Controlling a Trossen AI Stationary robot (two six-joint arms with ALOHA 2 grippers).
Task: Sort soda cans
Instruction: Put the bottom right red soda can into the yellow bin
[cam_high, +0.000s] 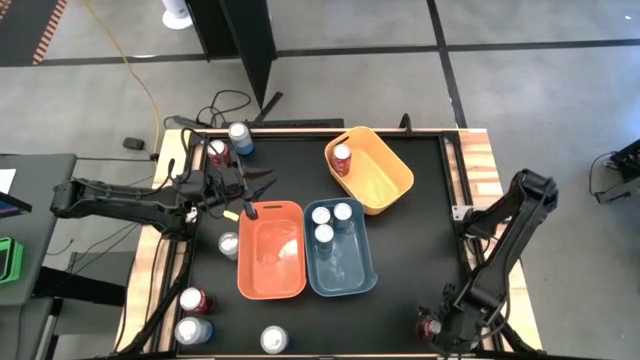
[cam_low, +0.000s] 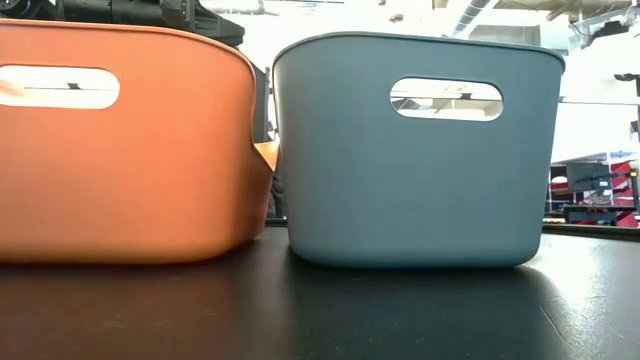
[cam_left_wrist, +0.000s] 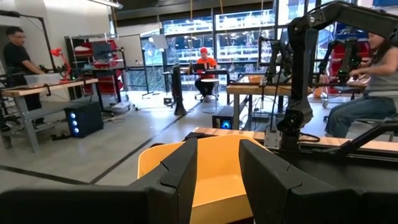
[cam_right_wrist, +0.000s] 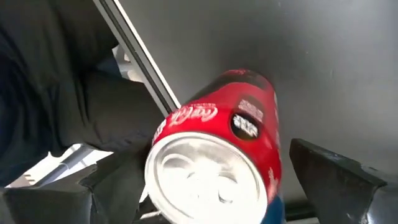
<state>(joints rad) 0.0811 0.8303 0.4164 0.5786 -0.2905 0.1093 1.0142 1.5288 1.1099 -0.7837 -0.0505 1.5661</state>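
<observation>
The right gripper (cam_right_wrist: 230, 180), at the table's (cam_high: 420, 200) near right corner, is spread wide around a red soda can (cam_right_wrist: 217, 155); whether it is gripped cannot be told. The left gripper (cam_high: 262, 184), part-closed and empty, is held near the orange bin (cam_high: 271, 250). Three cans (cam_high: 331, 220) are seen in the blue bin (cam_high: 340, 272).

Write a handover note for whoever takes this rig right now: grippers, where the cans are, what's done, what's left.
Left gripper: empty, jaws partly apart, hovering just beyond the orange bin, aimed toward the yellow bin.
Right gripper: wide open at the table's near right corner, a red can between its fingers, not clamped.
Done: three cans in the blue bin; one red can in the yellow bin. Orange bin holds no can.
Left: two cans at the far left corner, one beside the orange bin, three at the near left edge, plus the right gripper's red can.
</observation>
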